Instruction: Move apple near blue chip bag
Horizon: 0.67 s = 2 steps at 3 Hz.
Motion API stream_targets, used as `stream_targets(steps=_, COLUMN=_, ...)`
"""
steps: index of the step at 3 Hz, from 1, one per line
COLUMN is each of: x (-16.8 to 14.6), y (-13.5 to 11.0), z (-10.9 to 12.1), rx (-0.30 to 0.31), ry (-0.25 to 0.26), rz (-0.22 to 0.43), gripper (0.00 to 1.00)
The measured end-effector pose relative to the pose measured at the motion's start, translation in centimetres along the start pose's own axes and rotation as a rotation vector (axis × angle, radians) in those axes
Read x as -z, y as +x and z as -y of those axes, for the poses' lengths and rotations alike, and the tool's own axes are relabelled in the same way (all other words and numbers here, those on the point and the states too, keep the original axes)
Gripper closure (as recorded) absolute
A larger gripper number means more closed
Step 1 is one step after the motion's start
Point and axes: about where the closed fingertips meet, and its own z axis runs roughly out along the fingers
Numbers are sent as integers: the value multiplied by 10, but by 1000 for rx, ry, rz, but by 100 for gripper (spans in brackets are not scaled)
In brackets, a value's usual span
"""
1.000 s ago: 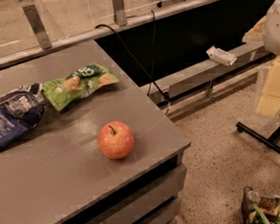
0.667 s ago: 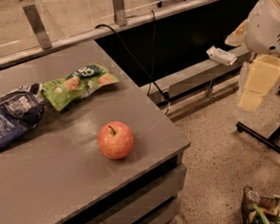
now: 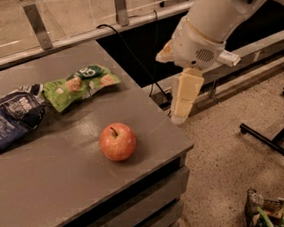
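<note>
The red-orange apple (image 3: pixel 117 141) stands upright, stem up, near the front right corner of the grey table (image 3: pixel 64 193). The dark blue chip bag (image 3: pixel 12 120) lies crumpled at the table's left side, well apart from the apple. My gripper (image 3: pixel 183 104) hangs from the white arm (image 3: pixel 208 23) just beyond the table's right edge. It is to the right of the apple, a little above it, and holds nothing that I can see.
A bright green snack bag (image 3: pixel 81 83) lies beside the blue bag, behind the apple. A black cable (image 3: pixel 136 55) runs down behind the table. A black stand's legs (image 3: pixel 275 138) and a basket of packets (image 3: pixel 277 213) are on the floor at right.
The arm and gripper have swung in from the right edge of the view to just beside the table's right edge. The apple and both bags have not moved.
</note>
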Motion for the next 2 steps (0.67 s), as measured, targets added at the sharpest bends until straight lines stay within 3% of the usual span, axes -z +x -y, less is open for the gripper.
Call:
stream_targets(steps=1, x=-25, y=-49, z=-11, rx=119, ry=-43, rz=67, gripper=0)
stream_targets(steps=2, x=-39, y=-77, z=-32, rx=202, ry=-66, rz=93, gripper=0)
